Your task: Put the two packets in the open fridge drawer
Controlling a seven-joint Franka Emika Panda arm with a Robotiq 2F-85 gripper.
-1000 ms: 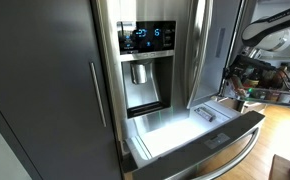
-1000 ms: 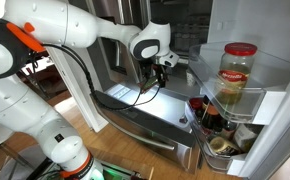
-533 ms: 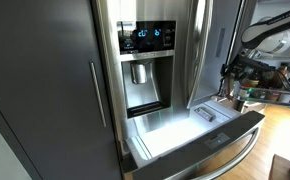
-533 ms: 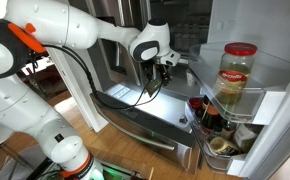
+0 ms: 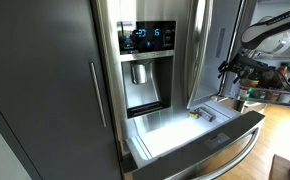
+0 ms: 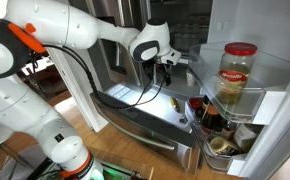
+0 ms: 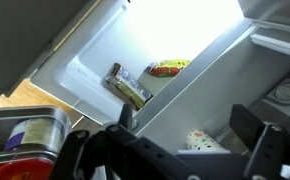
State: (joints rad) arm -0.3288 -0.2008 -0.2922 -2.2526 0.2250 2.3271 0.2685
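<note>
Claw [image 7: 170, 158] is open: fingers [image 7: 80, 150] spread wide, nothing between them. It hangs over the open fridge drawer [image 7: 185, 35], touching nothing. Both packets lie on the drawer's white floor, well clear of the claw: a dark yellowish packet [image 7: 128, 87] and a yellow packet [image 7: 166, 68], just beside each other. In both exterior views the claw [image 5: 230, 68] [image 6: 168, 62] is above the drawer [image 5: 200, 150] [image 6: 135, 118]. A jar [image 7: 30, 135] shows at the wrist view's lower left.

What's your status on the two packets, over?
Claw open, empty, over the drawer. Long packet and yellow packet both inside fridge drawer. Nothing seen in the way.
</note>
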